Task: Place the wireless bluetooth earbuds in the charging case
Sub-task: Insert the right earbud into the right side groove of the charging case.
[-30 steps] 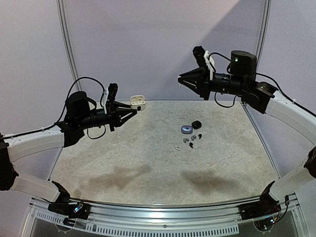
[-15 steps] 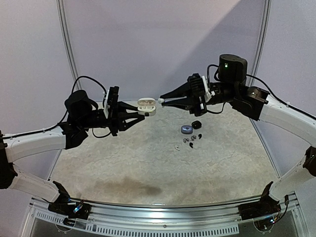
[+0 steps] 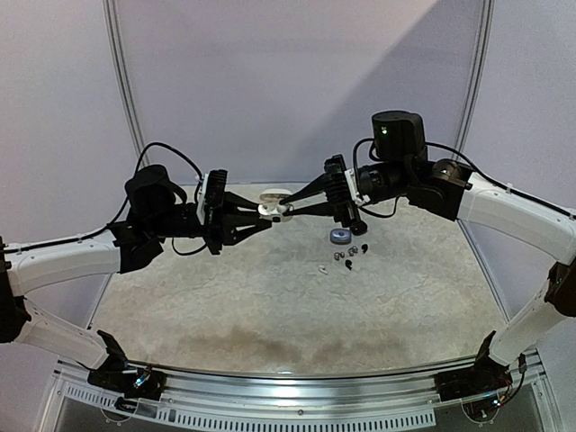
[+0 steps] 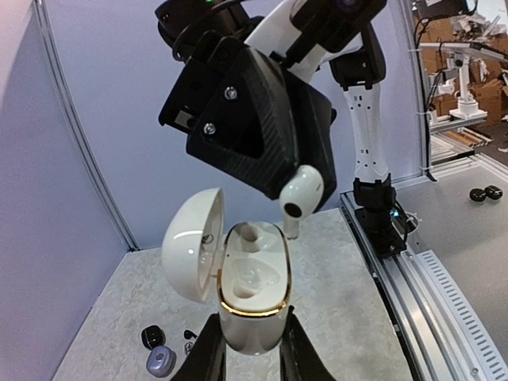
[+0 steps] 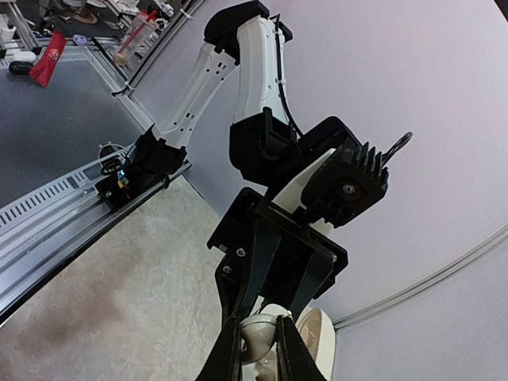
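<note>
Two-armed, from above: held case (image 3: pixel 273 205) clamped in left fingers (image 3: pixel 243 214), clear of surface (image 3: pixel 270 297), to meet right fingers (image 3: pixel 310 193) tip to tip in mid-air; let spare earbuds (image 3: pixel 347 256) lie well apart below. From left wrist: gripped case by its base, lid (image 4: pixel 193 242) open and wells upward to receive; poised white earbud (image 4: pixel 302 193) just over far end, stem down, not yet seated. From right wrist: pinched earbud (image 5: pixel 259 332) tightly, case (image 5: pixel 317 345) just beneath; fine alignment likely needed.
</note>
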